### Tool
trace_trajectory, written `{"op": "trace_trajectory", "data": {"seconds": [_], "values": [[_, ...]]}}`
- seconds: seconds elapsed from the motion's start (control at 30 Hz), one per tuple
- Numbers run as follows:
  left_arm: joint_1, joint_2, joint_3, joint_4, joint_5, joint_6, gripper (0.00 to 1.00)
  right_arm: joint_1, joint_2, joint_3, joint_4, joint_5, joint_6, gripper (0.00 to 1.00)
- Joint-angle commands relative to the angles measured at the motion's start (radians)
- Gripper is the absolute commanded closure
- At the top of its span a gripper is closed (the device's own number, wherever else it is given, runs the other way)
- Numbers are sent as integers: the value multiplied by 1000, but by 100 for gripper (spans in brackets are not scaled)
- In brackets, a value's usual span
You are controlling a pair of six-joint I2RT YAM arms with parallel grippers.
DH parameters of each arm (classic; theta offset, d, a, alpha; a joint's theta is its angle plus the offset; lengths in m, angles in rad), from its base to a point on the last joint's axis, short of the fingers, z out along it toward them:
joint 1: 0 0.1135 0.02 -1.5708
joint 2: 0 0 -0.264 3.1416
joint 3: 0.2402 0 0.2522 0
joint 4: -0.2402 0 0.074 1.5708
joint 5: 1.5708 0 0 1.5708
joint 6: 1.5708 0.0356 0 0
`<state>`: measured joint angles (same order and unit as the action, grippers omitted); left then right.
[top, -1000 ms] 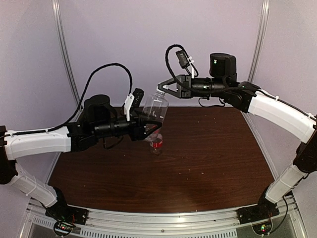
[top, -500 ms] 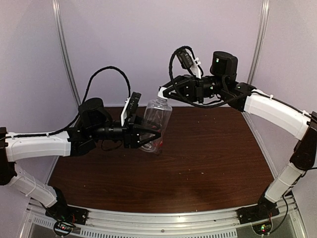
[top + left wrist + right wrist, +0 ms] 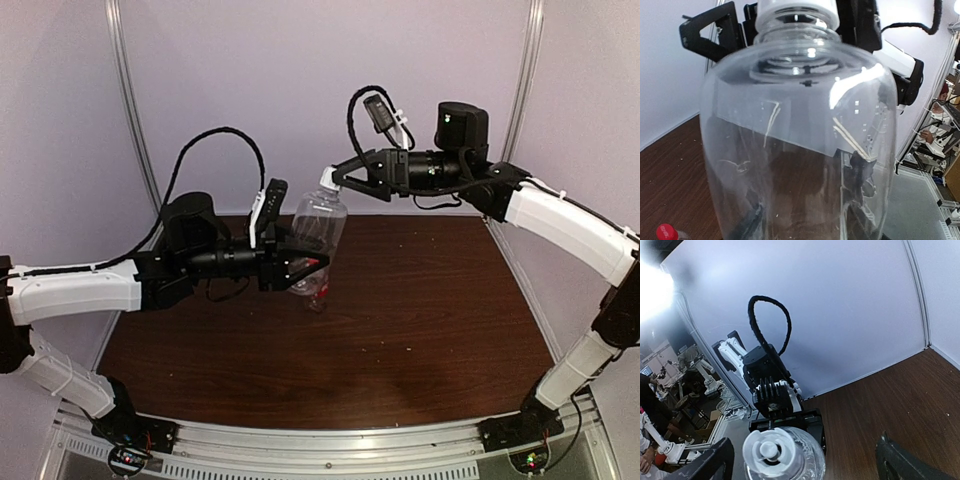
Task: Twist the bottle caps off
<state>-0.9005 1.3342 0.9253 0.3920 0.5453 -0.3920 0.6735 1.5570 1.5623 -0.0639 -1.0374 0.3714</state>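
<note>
Bottle caps first: the white cap (image 3: 771,450) is sitting on the neck of the taller bottle (image 3: 320,230), and I am watching that bottle hang in the air over the far middle of the table (image 3: 430,330), its neck leaning slightly toward the right arm. The left gripper (image 3: 305,266) is reaching in from the left and clamping the lower body of the taller bottle, its jaws about half apart with the clear plastic between them. In the left wrist view the bottle is filling almost the whole picture, with the white cap at the top edge.

The right gripper (image 3: 338,178) is coming in level from the right at cap height. Its jaws are standing wide. In the right wrist view its two black fingers (image 3: 715,462) are flanking the white cap with clear space on both sides, touching nothing. I cannot tell whether the cap is tight or loose on the thread.

The red cap (image 3: 666,232) is sitting on the shorter bottle (image 3: 316,291), which is standing on the table just below and behind the raised bottle, its red label band partly showing. Neither gripper is touching it.
</note>
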Motion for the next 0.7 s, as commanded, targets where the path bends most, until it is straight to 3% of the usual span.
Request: {"op": "trace_trajectory", "data": {"seconds": [0.0,0.37,0.53,0.67], "values": [[-4,11,51,-36,-123,44,53,5,-69,-4,-33,154,44,0],[-4,38,101,-133,-267,53,53,64,-71,54,-172,551,140,1],[-5,49,112,-147,-292,57,53,81,-33,72,-195,586,167,3],[-4,53,112,-154,-299,59,53,95,-10,75,-175,557,172,16]]}}
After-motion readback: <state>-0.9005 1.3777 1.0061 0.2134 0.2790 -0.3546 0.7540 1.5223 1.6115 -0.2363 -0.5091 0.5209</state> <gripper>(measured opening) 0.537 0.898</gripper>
